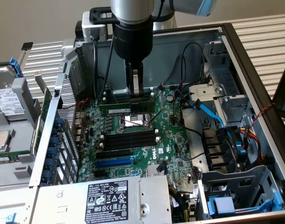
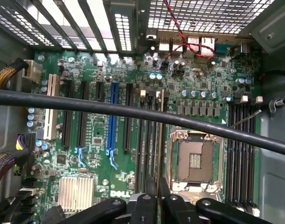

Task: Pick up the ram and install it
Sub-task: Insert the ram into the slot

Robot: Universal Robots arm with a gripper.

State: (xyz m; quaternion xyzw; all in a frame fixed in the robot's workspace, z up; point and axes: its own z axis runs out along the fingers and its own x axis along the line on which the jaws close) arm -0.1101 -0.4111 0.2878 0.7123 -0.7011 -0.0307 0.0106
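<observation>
Jaws sit narrow, pinched on the ram (image 1: 121, 109) at mid-length; it stands on edge directly beneath them, beside the CPU socket (image 1: 133, 122). You should treat it as light, stiff and fragile: grip the bare top edge, not the chips.

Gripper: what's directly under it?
The gripper holds the ram edge-on over the black slots beside the processor socket. The ram's lower edge is hidden, so seating cannot be told.
</observation>
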